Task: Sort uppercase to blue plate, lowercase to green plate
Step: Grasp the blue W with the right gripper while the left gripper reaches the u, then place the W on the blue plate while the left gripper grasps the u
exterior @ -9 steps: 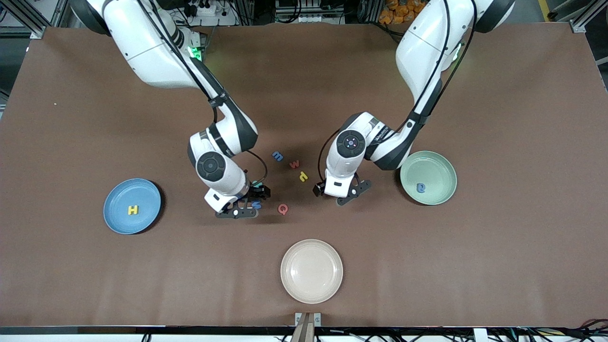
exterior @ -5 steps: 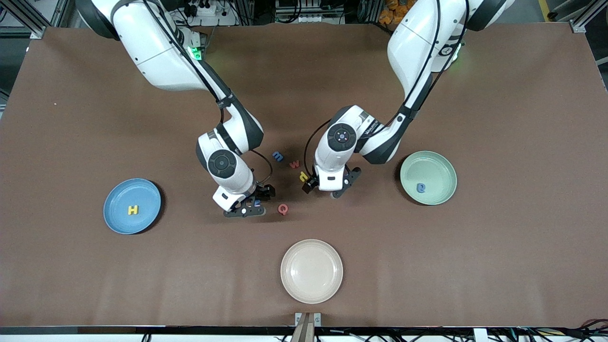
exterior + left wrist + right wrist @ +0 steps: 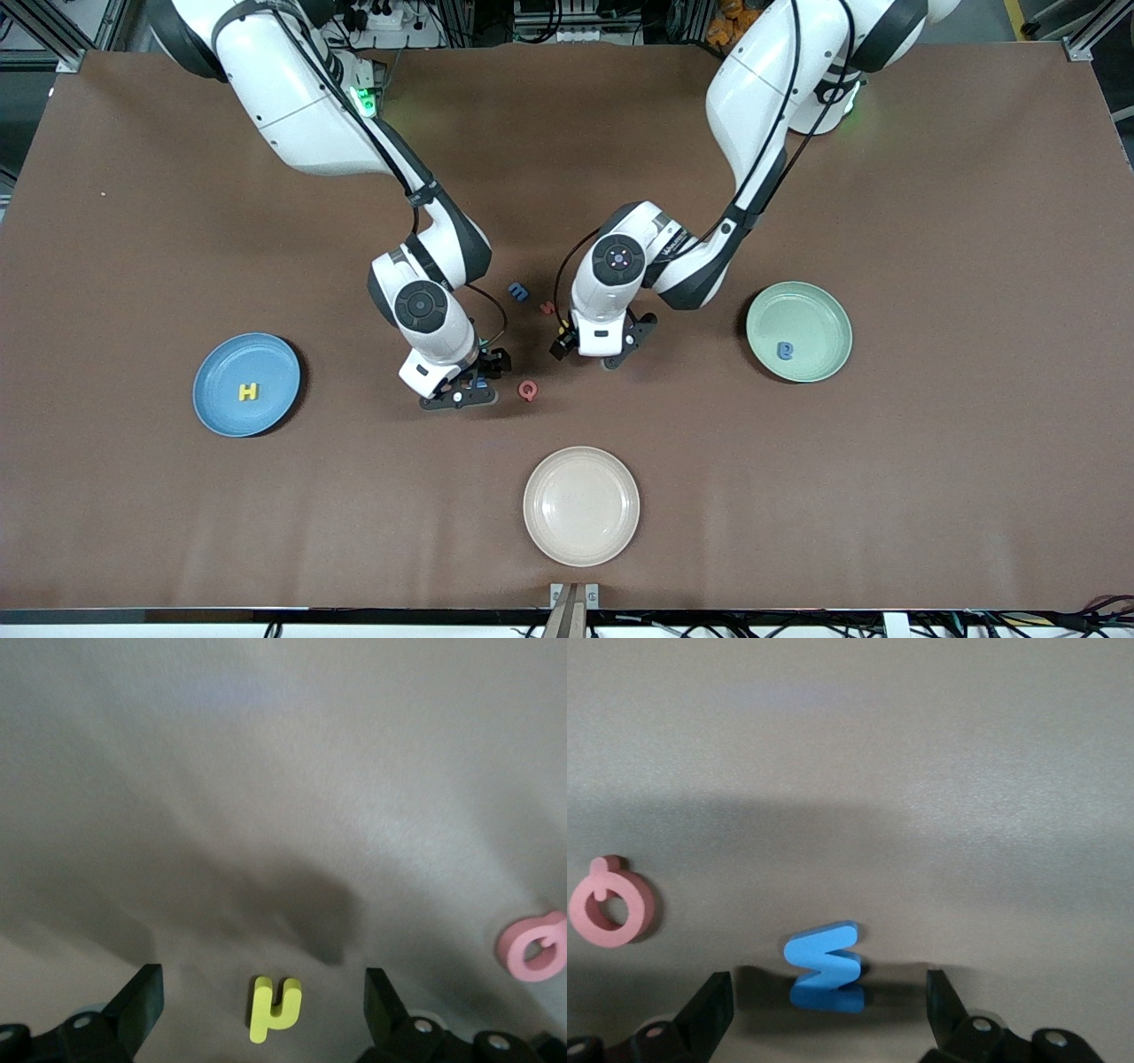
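Note:
My right gripper is down at the table, open, with the blue M lying between its fingers. The red Q lies just beside it, toward the left arm's end. My left gripper stands open over the yellow p-like letter, which lies between its fingers and is hidden under the hand in the front view. The blue m and the partly covered red w lie farther from the camera. The blue plate holds the yellow H. The green plate holds the blue a.
An empty cream plate sits near the table's front edge, nearer the camera than both grippers. The two hands work close together at the table's middle, with the letters between them.
My left arm has swung from near the green plate toward the middle and now covers the yellow letter. My right gripper has lowered slightly, staying around the blue M.

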Tool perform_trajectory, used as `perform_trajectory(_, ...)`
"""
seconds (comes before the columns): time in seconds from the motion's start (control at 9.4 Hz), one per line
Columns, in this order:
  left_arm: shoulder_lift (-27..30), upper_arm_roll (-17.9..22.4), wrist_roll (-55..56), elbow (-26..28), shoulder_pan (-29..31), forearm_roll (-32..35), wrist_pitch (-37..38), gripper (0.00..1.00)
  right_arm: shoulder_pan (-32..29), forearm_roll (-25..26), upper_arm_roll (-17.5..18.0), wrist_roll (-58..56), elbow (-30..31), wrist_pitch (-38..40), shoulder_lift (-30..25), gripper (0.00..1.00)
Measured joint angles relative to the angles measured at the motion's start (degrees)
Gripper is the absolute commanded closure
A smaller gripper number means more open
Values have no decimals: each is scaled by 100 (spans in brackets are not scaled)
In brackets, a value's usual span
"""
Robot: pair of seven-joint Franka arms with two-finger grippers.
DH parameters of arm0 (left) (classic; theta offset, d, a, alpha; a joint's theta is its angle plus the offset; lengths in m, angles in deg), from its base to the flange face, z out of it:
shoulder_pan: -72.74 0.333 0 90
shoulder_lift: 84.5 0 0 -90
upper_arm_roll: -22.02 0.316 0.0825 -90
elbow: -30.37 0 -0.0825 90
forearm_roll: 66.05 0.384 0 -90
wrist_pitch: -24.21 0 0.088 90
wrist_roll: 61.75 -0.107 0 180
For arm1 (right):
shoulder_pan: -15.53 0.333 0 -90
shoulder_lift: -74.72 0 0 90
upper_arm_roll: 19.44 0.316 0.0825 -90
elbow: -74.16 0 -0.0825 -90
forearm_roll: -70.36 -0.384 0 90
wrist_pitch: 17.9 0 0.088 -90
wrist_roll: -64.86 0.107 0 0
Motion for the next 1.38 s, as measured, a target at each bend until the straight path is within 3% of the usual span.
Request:
perform_trajectory(0.11, -33, 8, 0, -80, -53, 0, 247, 0, 9, 36, 0, 0, -20, -7, 17, 100)
perform_trajectory(0.53, -73, 34, -162, -311, -105, 0, 717, 0, 10, 174, -22, 1, -111, -13, 23, 100)
perform_trajectory(0.85, -252, 42, -412, -459, -139, 2, 718, 0, -55, 176, -331, 34, -210, 11, -26, 100)
perform_trajectory(1.17, -334, 47, -447, -518, -146, 2, 729, 0, -567, 182, -511, -53, -291, 697, -432, 100)
perform_trajectory(1.28, -354, 47, -448, -524, -160, 2, 767, 3, -823, 188, -516, -306, -281, 1008, -572, 100)
perform_trajectory(1.38, -355, 48, -448, -542, -178, 2, 805, 14, -1073, 189, -525, -609, -235, 1179, -675, 100)
